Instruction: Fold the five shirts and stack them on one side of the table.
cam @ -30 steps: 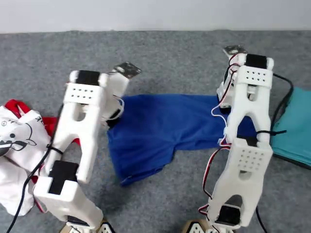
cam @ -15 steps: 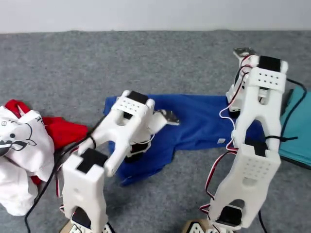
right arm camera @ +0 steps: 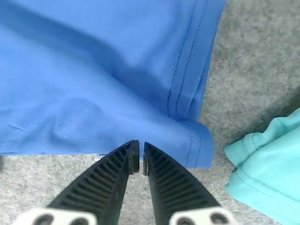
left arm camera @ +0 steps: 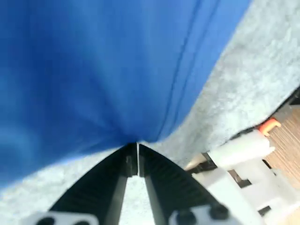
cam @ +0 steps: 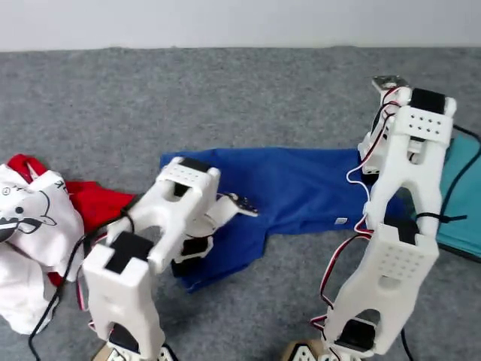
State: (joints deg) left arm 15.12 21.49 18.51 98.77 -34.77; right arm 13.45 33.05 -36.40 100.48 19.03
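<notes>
The blue shirt (cam: 293, 188) lies spread across the middle of the grey table. My left arm (cam: 180, 203) bends low over the shirt's near left part. In the left wrist view my left gripper (left arm camera: 137, 147) is shut on the hem of the blue shirt (left arm camera: 93, 70), and the cloth bunches into the jaw tips. My right arm (cam: 409, 158) stands at the shirt's right end. There my right gripper (right arm camera: 139, 152) is nearly shut and empty over the folded edge of the blue shirt (right arm camera: 93, 79). A teal shirt (cam: 458, 203) lies at the right edge, next to the blue one.
A white printed shirt (cam: 30, 226) and a red shirt (cam: 94, 203) lie crumpled at the left. Teal cloth (right arm camera: 267, 168) lies just beside the blue hem. An arm's white base (left arm camera: 243, 159) and a wooden surface (left arm camera: 286, 154) lie at the table's near edge. Bare grey table (cam: 225, 90) stretches behind.
My left arm swung from the shirt's far left corner down to its near left hem. My right arm shifted right, toward the teal shirt.
</notes>
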